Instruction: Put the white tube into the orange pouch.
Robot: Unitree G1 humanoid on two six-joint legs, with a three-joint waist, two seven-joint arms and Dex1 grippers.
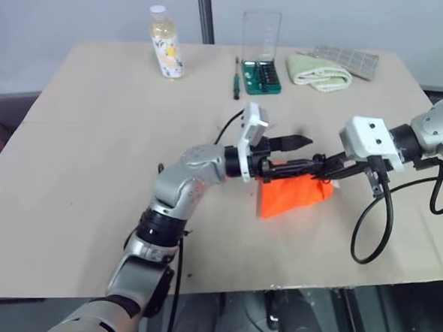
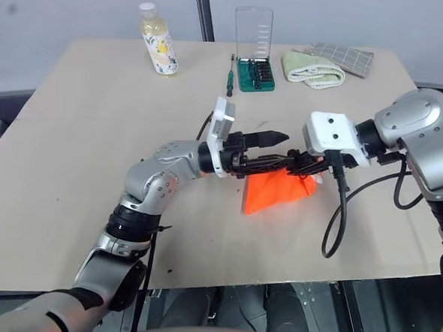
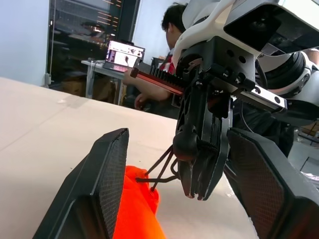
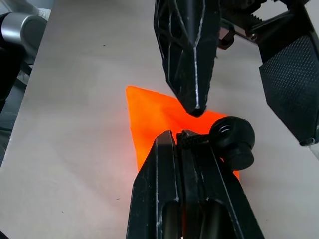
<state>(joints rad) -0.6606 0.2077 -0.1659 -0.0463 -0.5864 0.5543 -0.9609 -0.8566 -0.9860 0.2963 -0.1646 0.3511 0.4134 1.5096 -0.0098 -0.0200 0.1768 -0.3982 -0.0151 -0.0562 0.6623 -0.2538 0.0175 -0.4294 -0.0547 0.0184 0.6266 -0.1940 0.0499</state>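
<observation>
The right gripper (image 4: 182, 144) is clenched on the black cord (image 3: 158, 167) at the pouch (image 1: 291, 194) mouth, the cord stopper (image 4: 232, 141) sitting just beside its fingertips, and the orange fabric hangs below them towards the table (image 1: 95, 143). The left gripper (image 3: 172, 164) faces it with jaws spread and nothing between them but the right fingertips; one pad (image 3: 112, 169) is touching or just beside the pouch's upper edge. The tube cannot be seen, so whether it is already inside the pouch cannot be told. As a judgement, the work is at the mouth: opening it or drawing it closed.
</observation>
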